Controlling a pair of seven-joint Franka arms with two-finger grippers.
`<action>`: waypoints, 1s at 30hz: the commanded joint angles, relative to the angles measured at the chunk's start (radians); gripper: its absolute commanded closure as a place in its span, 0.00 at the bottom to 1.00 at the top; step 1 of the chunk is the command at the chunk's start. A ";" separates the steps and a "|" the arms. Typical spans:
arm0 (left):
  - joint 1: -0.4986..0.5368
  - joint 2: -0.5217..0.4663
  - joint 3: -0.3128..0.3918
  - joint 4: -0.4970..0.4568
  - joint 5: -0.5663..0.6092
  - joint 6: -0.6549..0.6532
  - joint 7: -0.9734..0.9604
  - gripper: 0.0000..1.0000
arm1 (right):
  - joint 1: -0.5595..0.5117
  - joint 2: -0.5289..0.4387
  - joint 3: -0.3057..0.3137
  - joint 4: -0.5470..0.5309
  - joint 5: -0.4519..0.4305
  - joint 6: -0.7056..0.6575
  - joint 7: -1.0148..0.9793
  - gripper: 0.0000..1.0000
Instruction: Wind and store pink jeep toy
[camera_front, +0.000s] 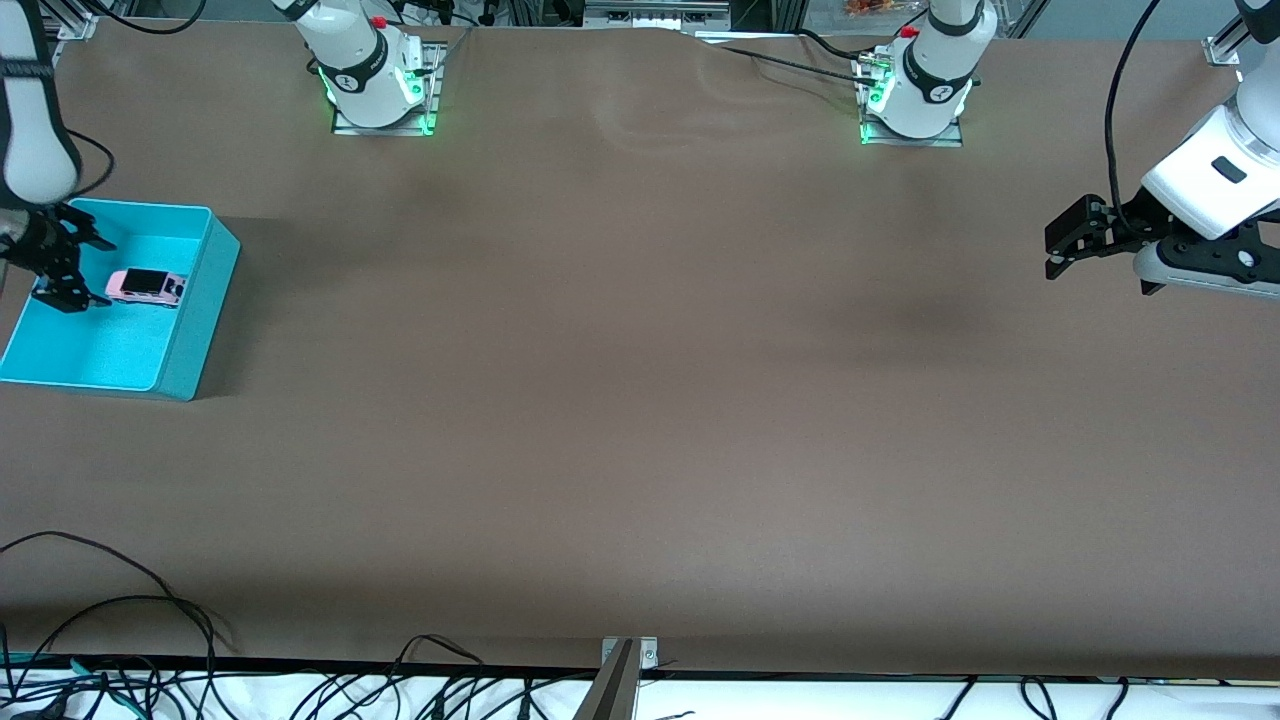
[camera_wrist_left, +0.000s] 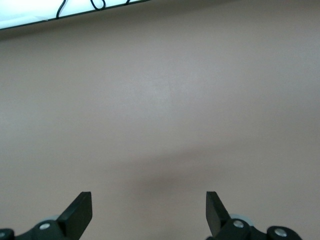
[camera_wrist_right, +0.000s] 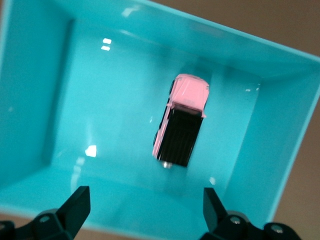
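The pink jeep toy (camera_front: 146, 286) (camera_wrist_right: 181, 122), light pink with a black roof, lies on the floor of the turquoise bin (camera_front: 200, 320) (camera_wrist_right: 270, 140) at the right arm's end of the table. My right gripper (camera_front: 98, 272) (camera_wrist_right: 146, 207) hangs open just above the bin, beside the jeep and apart from it, with nothing between its fingers. At the left arm's end, my left gripper (camera_front: 1052, 248) (camera_wrist_left: 149, 210) waits open and empty above the bare brown table.
The two arm bases (camera_front: 378, 85) (camera_front: 915, 95) stand along the table's farthest edge from the front camera. Black cables (camera_front: 120, 640) and a metal bracket (camera_front: 628, 655) lie along the nearest edge. The brown tabletop (camera_front: 640, 380) stretches between the bin and the left gripper.
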 joint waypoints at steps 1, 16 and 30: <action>-0.001 0.010 -0.005 0.058 0.009 -0.018 0.014 0.00 | -0.009 -0.076 0.033 0.061 0.000 -0.145 -0.168 0.00; 0.000 0.013 -0.009 0.061 0.009 -0.049 0.013 0.00 | 0.007 -0.087 0.191 0.314 0.003 -0.421 -0.531 0.00; 0.000 0.013 -0.009 0.061 0.009 -0.047 0.013 0.00 | 0.076 -0.101 0.341 0.444 -0.008 -0.561 -0.669 0.00</action>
